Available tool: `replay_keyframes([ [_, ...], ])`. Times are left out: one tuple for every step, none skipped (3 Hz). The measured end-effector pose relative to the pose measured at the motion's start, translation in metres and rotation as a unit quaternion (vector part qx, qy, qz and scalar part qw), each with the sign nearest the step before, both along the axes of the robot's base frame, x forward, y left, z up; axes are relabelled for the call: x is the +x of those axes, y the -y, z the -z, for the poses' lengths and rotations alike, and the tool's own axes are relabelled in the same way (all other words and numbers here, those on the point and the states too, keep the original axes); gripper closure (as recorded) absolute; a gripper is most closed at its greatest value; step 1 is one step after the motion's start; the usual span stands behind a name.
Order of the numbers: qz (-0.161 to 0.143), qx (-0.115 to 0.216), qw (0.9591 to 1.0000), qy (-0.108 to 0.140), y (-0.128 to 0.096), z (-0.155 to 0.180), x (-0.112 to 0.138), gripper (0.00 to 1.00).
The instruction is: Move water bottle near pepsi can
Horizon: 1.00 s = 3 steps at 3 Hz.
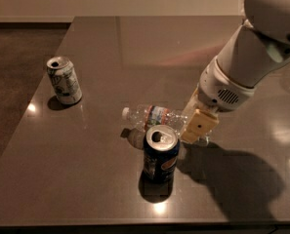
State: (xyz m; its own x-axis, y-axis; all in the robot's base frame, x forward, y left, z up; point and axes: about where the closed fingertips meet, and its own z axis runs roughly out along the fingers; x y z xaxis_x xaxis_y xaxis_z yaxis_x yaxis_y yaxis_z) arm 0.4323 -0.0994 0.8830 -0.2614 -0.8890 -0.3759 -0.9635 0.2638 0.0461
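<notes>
The water bottle (152, 117) is a clear ribbed bottle with a white cap pointing left and a red-and-blue label band. It is lying sideways just behind the pepsi can (160, 153), a dark blue can standing upright near the table's front. My gripper (196, 123) is opening around the bottle's base end, at the right of the can. The white arm reaches in from the upper right.
A white-and-green can (64, 80) stands upright at the left of the dark table (110, 48), near its left edge. The table's front edge runs just below the pepsi can.
</notes>
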Motion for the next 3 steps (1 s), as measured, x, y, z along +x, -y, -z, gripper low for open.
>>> replay_keyframes([
  [-0.004,-0.005,0.9999,-0.009,0.001,0.005,-0.013,0.59],
  [-0.008,-0.009,0.9998,-0.015,0.001,0.009,-0.021,0.36],
  [-0.005,-0.008,0.9999,-0.013,0.000,0.013,-0.025,0.13],
])
